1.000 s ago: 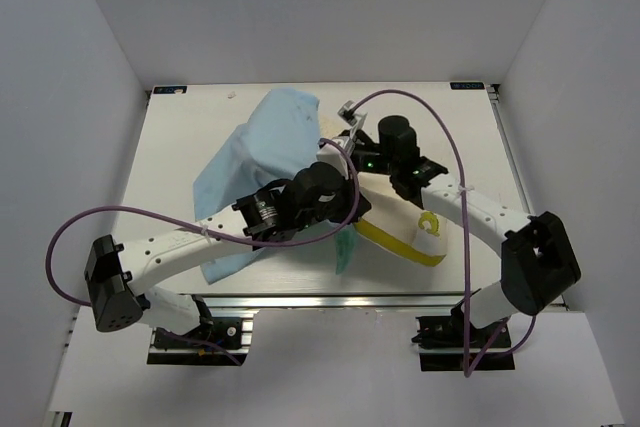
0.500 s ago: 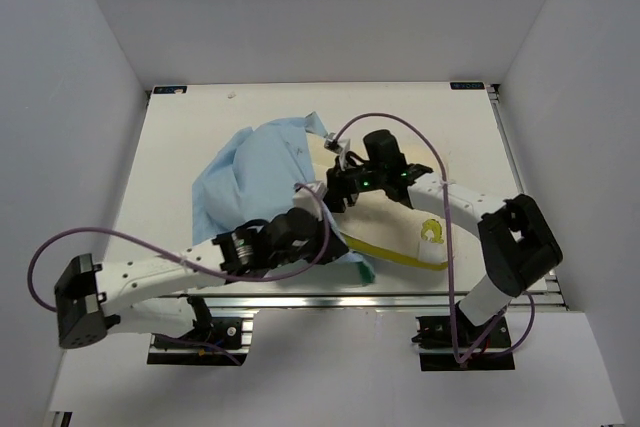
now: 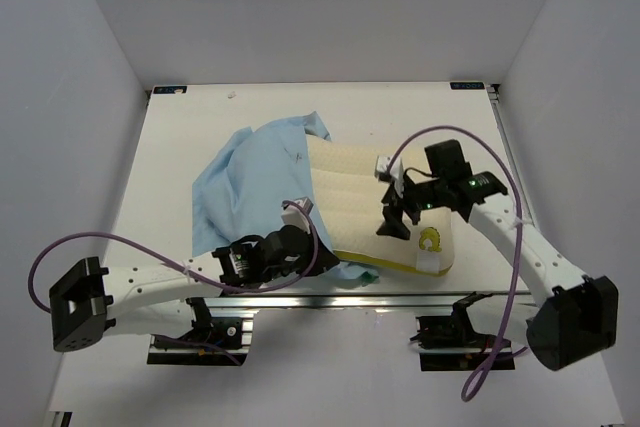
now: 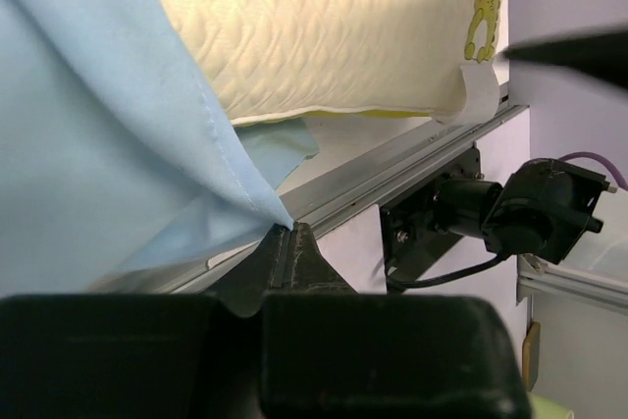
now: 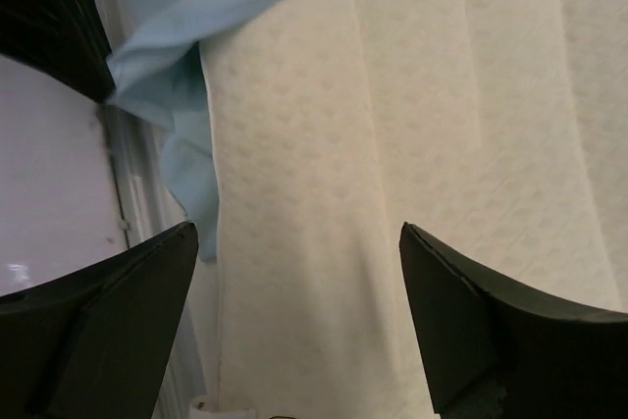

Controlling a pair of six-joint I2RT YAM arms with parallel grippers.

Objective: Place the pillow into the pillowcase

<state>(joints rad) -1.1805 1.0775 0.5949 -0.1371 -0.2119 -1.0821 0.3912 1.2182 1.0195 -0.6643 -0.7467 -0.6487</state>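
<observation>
— Overhead?
— I see the cream foam pillow (image 3: 350, 197), long axis left to right, its left end under the light-blue cloth pillowcase (image 3: 245, 177).
— Left wrist?
— My left gripper (image 4: 287, 242) pinches the hem beside the pillow's near edge.
— Right wrist?
— My right gripper (image 5: 297, 233) is spread and empty over the pillow.

I found no words or numbers to read; only a yellow cartoon figure (image 4: 481, 5) stood on the pillow (image 4: 334, 36), near its white tag (image 4: 478, 95).

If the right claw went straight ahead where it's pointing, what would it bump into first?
Most likely the pillow. The right gripper is open and aims straight at its cream top, with nothing in between.
</observation>
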